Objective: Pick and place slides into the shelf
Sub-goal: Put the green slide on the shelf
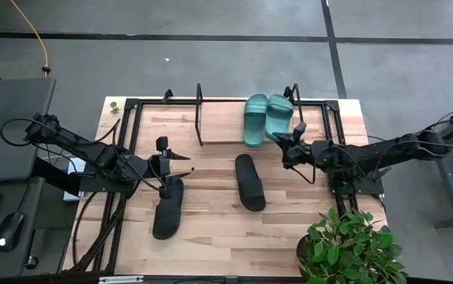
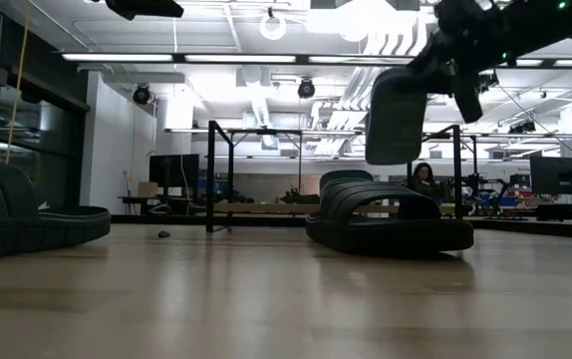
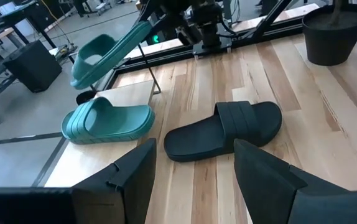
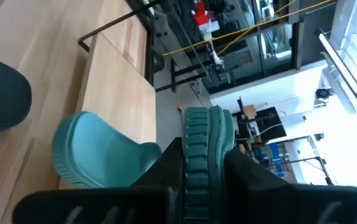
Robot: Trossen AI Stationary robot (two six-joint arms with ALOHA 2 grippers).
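Observation:
A teal slide [image 1: 255, 120] lies sole down on the shelf's light board [image 1: 219, 118], toward its right end. My right gripper [image 1: 290, 140] is shut on the second teal slide [image 1: 280, 116], beside the first; it also shows in the left wrist view [image 3: 104, 53] and the low view [image 2: 396, 115]. One black slide [image 1: 250, 181] lies on the tabletop mid-table. The other black slide [image 1: 167, 209] lies near the left front. My left gripper [image 1: 185, 163] is open and empty, above the table just beyond that black slide. My right gripper pinches the teal slide's near end [image 4: 204, 163] between its two fingers, with the ribbed sole edge showing between them. The fingers come from the table's right side. The slide is lifted clear of the board and tilted, its far end lower than the held end.
A potted plant [image 1: 353, 248] stands at the table's near right corner. The shelf's black frame bars [image 1: 199, 114] rise at the ends and partway along the board. A person [image 2: 426, 179] sits in the room far behind the table.

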